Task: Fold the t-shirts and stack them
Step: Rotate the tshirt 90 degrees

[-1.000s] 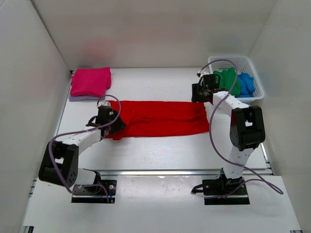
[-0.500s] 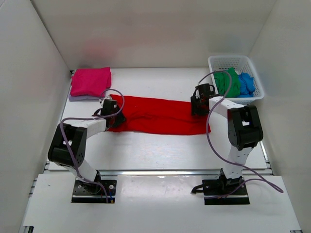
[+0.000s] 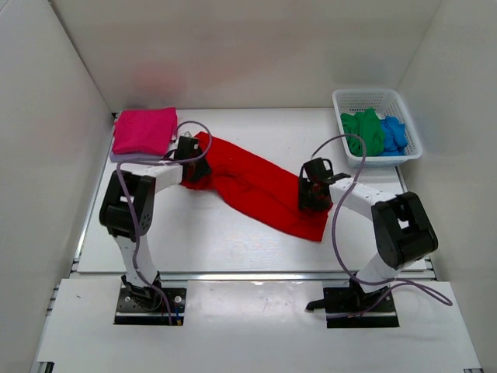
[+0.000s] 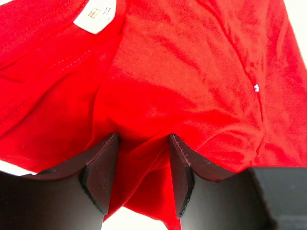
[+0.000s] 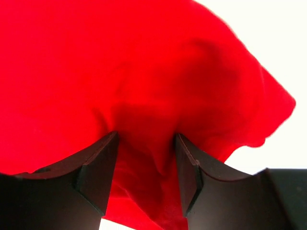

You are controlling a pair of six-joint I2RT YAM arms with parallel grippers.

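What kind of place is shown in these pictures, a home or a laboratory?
Probably a laboratory test cell, not a home. Plain white walls enclose the table, the left arm and right arm are bolted at its near edge, and a basket holds t-shirts.

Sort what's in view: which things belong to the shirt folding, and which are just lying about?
Job: red shirt, folded pink shirt, green shirt, blue shirt.
Just there: white basket holding the green and blue ones; table.
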